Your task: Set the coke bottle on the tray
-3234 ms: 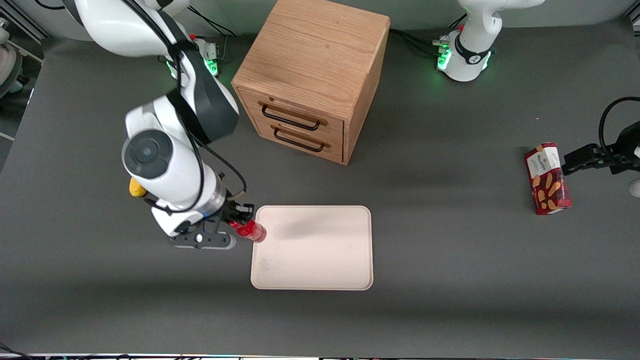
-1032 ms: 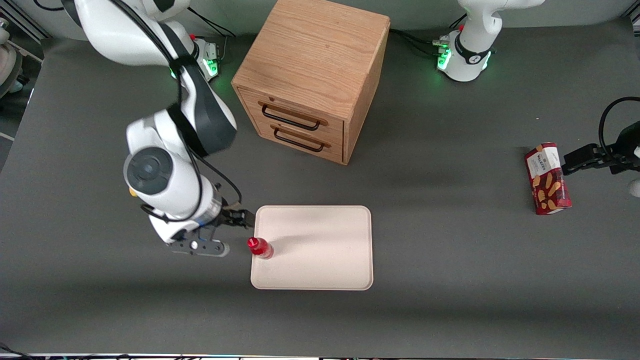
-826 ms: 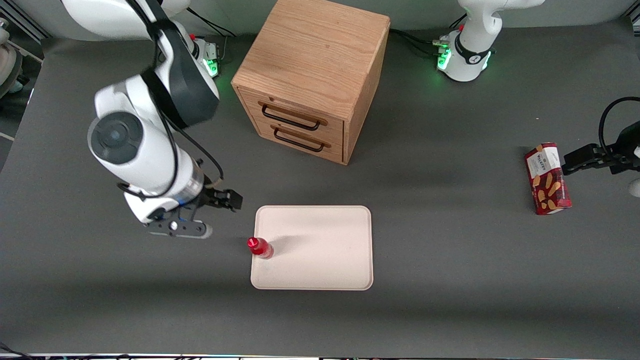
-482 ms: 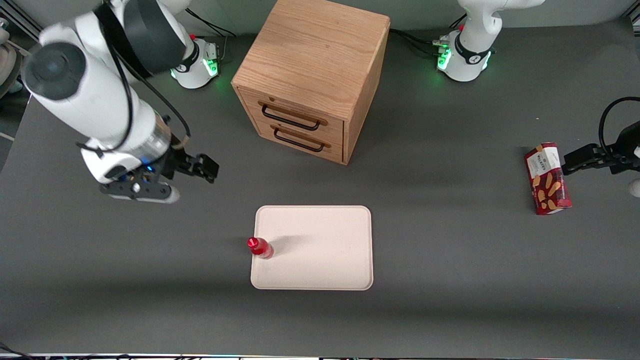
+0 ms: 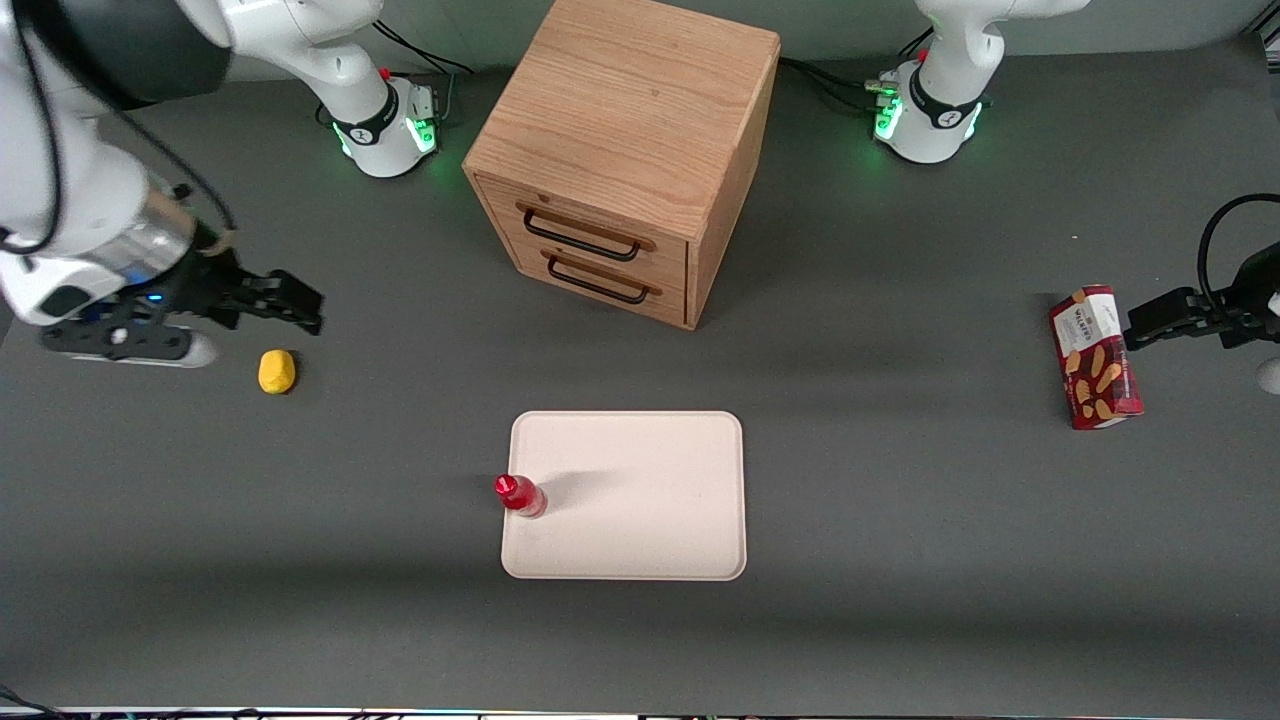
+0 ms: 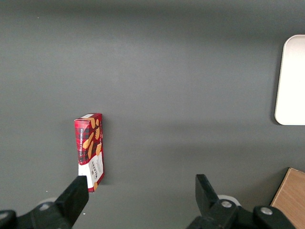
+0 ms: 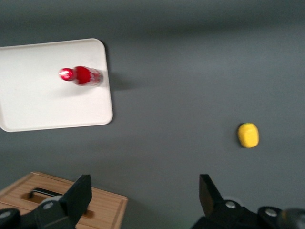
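I see the coke bottle (image 5: 520, 496) standing upright on the tray (image 5: 640, 520), right at the tray's edge toward the working arm's end of the table. My gripper (image 5: 296, 300) hangs with fingers spread and empty, well apart from the bottle, at about ten o'clock from it in the front view. A small yellow object (image 5: 276, 371) lies on the table (image 5: 900, 560) just nearer the camera than the gripper.

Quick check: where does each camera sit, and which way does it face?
Front view: high, facing the arms; sees coke bottle upright on tray, the hand open.
Right wrist view: on the working arm, looking down at bottle, tray, yellow object; fingers show.
Left wrist view: looks down at snack box.
All show the tray.
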Motion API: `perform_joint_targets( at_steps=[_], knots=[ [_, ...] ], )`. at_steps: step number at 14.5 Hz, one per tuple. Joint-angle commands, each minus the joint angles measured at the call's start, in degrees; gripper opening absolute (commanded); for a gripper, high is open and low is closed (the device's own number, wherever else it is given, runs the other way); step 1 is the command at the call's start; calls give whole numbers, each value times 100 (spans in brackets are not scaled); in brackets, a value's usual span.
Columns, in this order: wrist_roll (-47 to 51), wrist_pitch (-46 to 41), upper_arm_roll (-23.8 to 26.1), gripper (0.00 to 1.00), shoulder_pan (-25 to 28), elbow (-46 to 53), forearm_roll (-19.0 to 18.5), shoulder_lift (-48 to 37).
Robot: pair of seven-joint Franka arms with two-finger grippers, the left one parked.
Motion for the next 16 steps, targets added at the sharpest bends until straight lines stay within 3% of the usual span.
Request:
perform_joint_targets(
  at_steps=[1,7,10,16],
  knots=[
    [-1029,63,50,100,-620,-560,111,-467],
    [-2078,124,50,100,-1369,-1420,120,-1196],
    [-2141,133,-29,100,-1370,-1808,138,-1513],
    [-2185,239,-74,100,-1343,-1529,85,-1321]
  ],
)
